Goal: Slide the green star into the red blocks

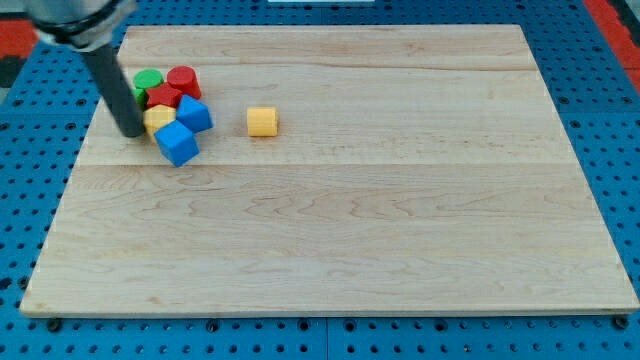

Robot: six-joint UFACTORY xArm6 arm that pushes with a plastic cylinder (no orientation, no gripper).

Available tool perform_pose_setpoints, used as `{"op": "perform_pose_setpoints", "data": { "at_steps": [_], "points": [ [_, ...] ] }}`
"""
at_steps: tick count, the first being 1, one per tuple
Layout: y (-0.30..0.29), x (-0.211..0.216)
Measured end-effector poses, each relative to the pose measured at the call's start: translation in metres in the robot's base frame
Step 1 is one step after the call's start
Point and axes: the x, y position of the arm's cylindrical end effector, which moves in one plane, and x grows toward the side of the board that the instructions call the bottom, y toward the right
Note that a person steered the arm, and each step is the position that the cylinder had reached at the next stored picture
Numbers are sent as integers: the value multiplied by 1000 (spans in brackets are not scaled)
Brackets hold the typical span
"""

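My tip [132,132] rests on the board at the left edge of a tight cluster of blocks. A green block [148,81] sits at the cluster's top left, right beside the rod, which partly hides it; I cannot make out its shape. It touches a red cylinder [184,79] on its right and a red block [163,97] just below. A yellow block [158,118] lies right of my tip, almost touching it.
Two blue blocks [194,113] [177,143] sit at the cluster's right and bottom. A lone yellow block [262,121] lies to the right of the cluster. The wooden board [330,240] lies on a blue perforated surface.
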Motion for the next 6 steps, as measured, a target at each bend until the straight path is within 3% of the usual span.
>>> {"op": "perform_pose_setpoints", "data": {
  "at_steps": [2,5,6],
  "points": [
    [-92,66],
    [-85,-22],
    [-42,-40]
  ]
}}
